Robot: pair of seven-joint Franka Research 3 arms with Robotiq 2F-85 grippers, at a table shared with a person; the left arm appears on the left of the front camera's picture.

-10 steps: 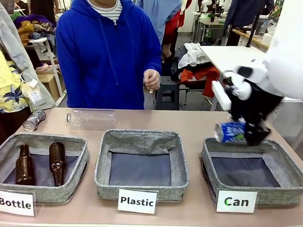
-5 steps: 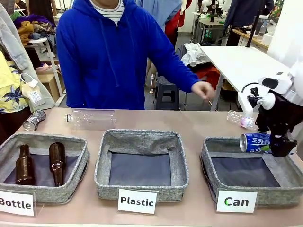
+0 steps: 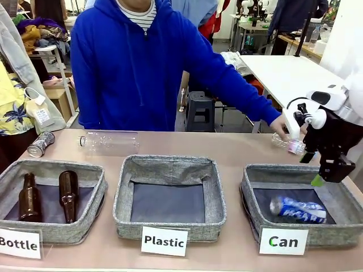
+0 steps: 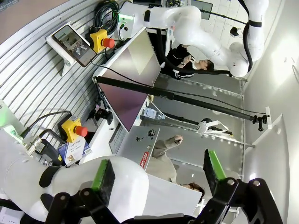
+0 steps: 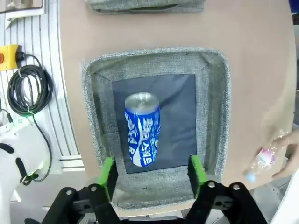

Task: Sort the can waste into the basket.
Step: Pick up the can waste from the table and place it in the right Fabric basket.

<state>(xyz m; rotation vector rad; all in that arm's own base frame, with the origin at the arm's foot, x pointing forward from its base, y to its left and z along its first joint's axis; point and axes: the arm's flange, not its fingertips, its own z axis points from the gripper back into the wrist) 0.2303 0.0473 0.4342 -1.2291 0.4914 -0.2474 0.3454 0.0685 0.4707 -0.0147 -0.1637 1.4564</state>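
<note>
Now the blue can lies on its side on the dark base of the basket labelled "Can", at the table's front right corner. It sits free, with nothing gripping it. The right gripper hangs over the basket's far right rim, its green pads parted and empty. In the right wrist view the can shows below and between them, well apart from both.

To finish this step well, the right arm should probably lift straight up before swinging away, so that neither finger catches the fabric wall or nudges the can. It needs care on the far side, because the person's hand reaches to a small clear bottle just behind the basket, near the table's far right edge.

The silver can lies at the far left corner, beyond the "Bottle" basket. The left gripper, fingers spread wide and holding nothing, looks better placed to fetch it, approaching across the can's round side.
</note>
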